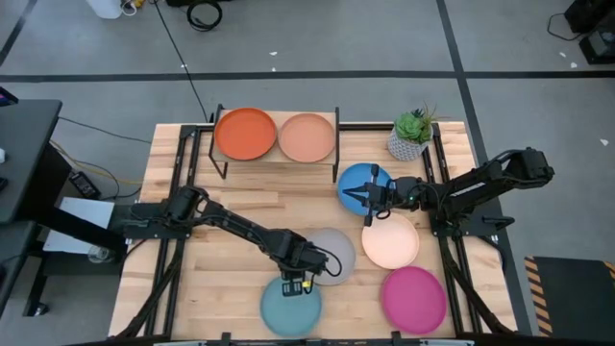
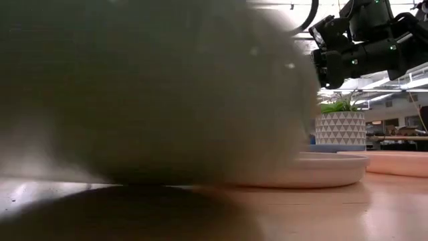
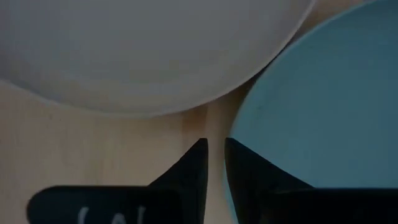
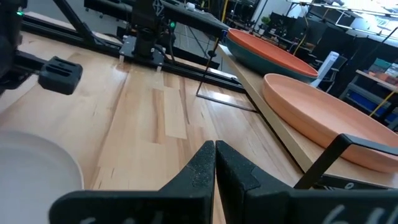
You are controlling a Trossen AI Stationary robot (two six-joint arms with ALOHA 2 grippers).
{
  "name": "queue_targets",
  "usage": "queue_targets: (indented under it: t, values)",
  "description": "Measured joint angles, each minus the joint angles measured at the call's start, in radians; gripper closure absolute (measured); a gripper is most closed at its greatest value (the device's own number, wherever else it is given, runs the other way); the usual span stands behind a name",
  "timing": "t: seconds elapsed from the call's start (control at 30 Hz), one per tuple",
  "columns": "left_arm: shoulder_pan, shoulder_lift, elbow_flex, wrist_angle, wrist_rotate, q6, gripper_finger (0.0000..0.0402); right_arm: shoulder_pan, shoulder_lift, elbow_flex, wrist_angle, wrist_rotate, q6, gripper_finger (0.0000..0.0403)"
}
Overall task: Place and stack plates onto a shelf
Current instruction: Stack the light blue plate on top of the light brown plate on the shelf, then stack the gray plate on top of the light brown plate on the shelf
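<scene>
The shelf (image 1: 279,157) stands at the table's far side and carries an orange plate (image 1: 245,133) and a tan plate (image 1: 307,136). In the right wrist view the orange plate (image 4: 267,46) lies on a dark teal one (image 4: 273,62). My left gripper (image 1: 293,285) hangs low over the gap between the grey plate (image 3: 143,50) and the light blue plate (image 3: 323,106), its fingers (image 3: 214,149) a narrow gap apart with bare wood between them. My right gripper (image 1: 368,197) is shut (image 4: 215,149) above the blue plate (image 1: 357,183) and points toward the table's left. My left gripper comes from above, pointing down, with one finger (image 3: 249,168) over the light blue plate's rim (image 3: 239,124) on the side facing the grey plate. That finger hides the rim there, so I cannot tell whether it touches it.
A cream plate (image 1: 390,240) and a magenta plate (image 1: 414,298) lie flat on the table's right near part. A potted plant (image 1: 411,135) stands right of the shelf. Bare wood lies left of the grey plate (image 1: 336,252) and in front of the shelf.
</scene>
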Motion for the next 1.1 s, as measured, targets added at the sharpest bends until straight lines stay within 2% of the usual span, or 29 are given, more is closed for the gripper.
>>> queue_targets:
  t: [0.23,0.33,0.57,0.63,0.73,0.87,1.1]
  values:
    - [0.013,-0.041,0.001,-0.038,-0.04,0.027,0.0327,0.0,0.0,0.0,0.001,-0.001,-0.014,0.0383]
    - [0.015,-0.048,0.001,-0.042,-0.13,0.097,0.0325,0.0,0.0,0.0,0.009,-0.002,-0.015,0.0383]
    - [-0.048,-0.045,-0.007,-0.112,-0.421,0.539,0.0324,0.0,0.0,0.0,0.006,-0.002,-0.017,0.0383]
    - [-0.063,-0.045,-0.007,-0.101,-0.474,0.635,0.0324,0.0,0.0,0.0,0.004,-0.002,-0.017,0.0383]
    - [-0.057,-0.045,-0.02,-0.053,-0.475,0.739,0.0323,0.0,0.0,0.0,0.004,-0.002,-0.015,0.0383]
    - [-0.028,-0.045,-0.03,-0.001,-0.416,0.826,0.032,0.0,0.0,0.0,0.0,-0.006,-0.003,0.0383]
    - [-0.006,-0.045,-0.032,0.006,-0.35,1.093,0.0281,0.0,0.0,0.0,-0.016,-0.007,0.014,0.0383]
